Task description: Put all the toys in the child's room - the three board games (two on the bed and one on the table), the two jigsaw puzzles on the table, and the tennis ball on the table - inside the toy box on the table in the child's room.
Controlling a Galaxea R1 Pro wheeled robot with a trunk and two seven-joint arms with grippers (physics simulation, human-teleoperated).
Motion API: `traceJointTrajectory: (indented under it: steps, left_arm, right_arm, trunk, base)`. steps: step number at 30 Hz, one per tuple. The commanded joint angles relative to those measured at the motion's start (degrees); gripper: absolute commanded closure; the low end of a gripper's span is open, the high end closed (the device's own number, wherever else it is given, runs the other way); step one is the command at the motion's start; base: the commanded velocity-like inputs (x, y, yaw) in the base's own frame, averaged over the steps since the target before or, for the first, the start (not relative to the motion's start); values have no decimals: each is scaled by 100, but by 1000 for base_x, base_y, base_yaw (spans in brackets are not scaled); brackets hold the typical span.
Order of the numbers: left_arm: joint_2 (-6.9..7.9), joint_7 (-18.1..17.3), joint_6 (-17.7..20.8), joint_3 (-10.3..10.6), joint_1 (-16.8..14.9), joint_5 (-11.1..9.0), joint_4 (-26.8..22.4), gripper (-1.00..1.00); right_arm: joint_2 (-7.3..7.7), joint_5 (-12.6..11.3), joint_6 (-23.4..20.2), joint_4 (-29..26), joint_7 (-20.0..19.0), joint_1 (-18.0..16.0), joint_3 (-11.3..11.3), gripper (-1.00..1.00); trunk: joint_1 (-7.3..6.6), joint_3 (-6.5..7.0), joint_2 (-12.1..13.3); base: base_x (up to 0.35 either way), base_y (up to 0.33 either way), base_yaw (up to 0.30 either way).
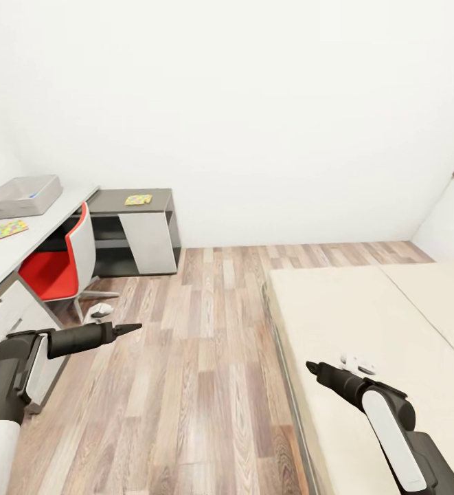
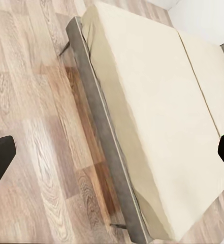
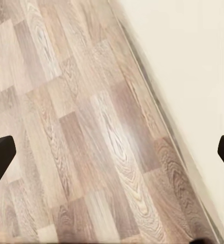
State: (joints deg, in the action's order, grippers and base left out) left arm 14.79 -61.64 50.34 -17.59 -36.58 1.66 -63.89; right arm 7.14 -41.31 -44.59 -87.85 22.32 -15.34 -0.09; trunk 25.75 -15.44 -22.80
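**On the way, hands empty**

Both pincers, left (image 1: 132,328) and right (image 1: 312,368), are wide open and hold nothing. Two jigsaw puzzles (image 1: 6,229) lie on the worktop (image 1: 51,213) near the toy box (image 1: 22,195). Next, I think: roll closer to grab one.

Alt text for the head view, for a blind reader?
Both arms reach over a wood-plank floor, left gripper and right gripper empty. The table at left holds a grey toy box and jigsaw puzzles; the bed lies right.
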Motion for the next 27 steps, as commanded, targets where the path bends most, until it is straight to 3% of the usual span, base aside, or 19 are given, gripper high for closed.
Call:
traceJointTrajectory:
  steps: [1,12,27]
  left_arm:
    - [-2,-32,46,-8,-7,18,-1,-100]
    - [-2,-32,46,-8,-7,19,-1,-100]
    - [-2,-32,46,-8,-7,19,-1,-100]
  right_arm:
    - [1,-62,-15,-6,53,-4,0,-100]
    - [-2,-60,-12,4,53,-4,0,-100]
    - [35,-87,259,4,53,-4,8,-100]
  trunk:
    - [3,-18,-12]
    - [3,-86,-12]
    - [3,-96,-12]
  base:
    - [-4,-5,216]
    - [-1,-1,197]
    - [0,0,21]
